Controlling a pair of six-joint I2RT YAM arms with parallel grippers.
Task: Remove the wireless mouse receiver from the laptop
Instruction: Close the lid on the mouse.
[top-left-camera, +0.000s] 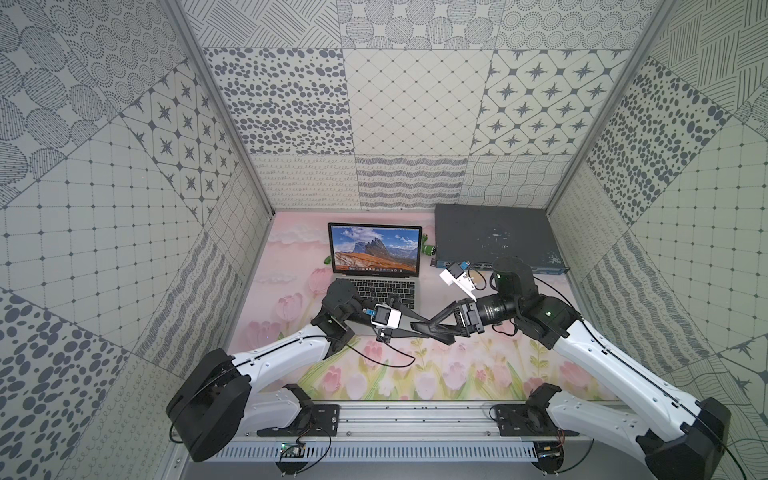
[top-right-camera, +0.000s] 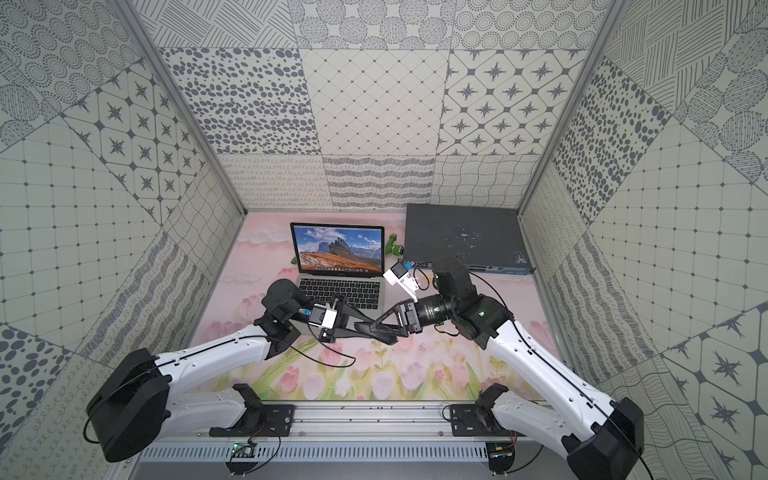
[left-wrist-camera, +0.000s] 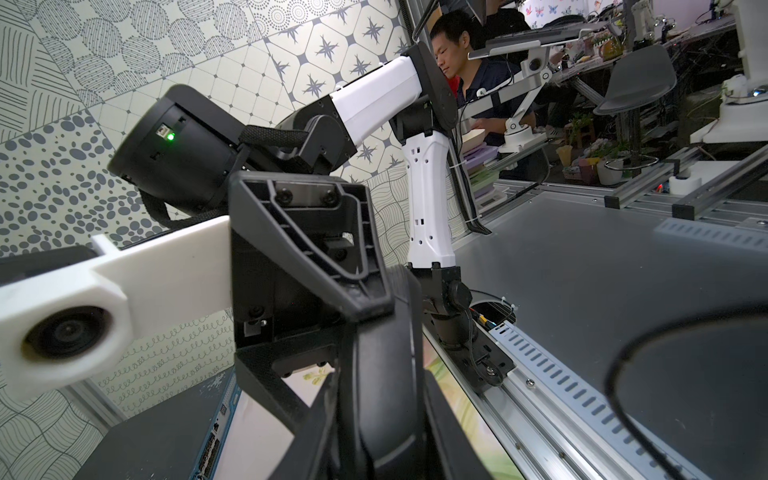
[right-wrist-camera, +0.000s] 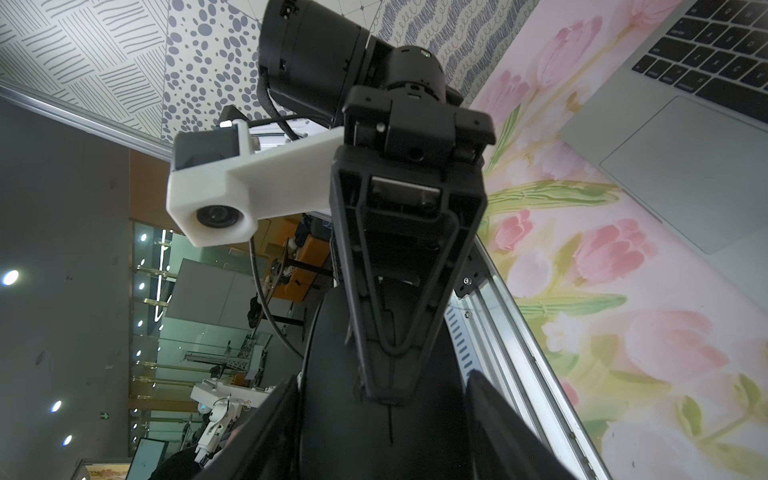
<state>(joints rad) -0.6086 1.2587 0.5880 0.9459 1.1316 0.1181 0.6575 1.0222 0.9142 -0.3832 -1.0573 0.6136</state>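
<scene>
The silver-grey laptop (top-left-camera: 376, 286) (top-right-camera: 340, 286) stands open at the back middle of the mat, its trackpad corner in the right wrist view (right-wrist-camera: 685, 166). The wireless mouse receiver is out of view. In front of the laptop's right corner both grippers meet above the mat on a black mouse (top-left-camera: 436, 334) (top-right-camera: 380, 334). My left gripper (top-left-camera: 415, 325) (left-wrist-camera: 374, 415) is shut on the mouse (left-wrist-camera: 386, 365). From the opposite side my right gripper (top-left-camera: 424, 328) (right-wrist-camera: 382, 415) has a finger against each flank of the mouse (right-wrist-camera: 374, 440).
A flat dark grey network switch (top-left-camera: 494, 237) fills the back right corner, close behind the right arm's wrist. A small green object (top-left-camera: 428, 249) lies between it and the laptop screen. A metal rail (top-left-camera: 399, 419) runs along the front edge. Patterned walls enclose three sides.
</scene>
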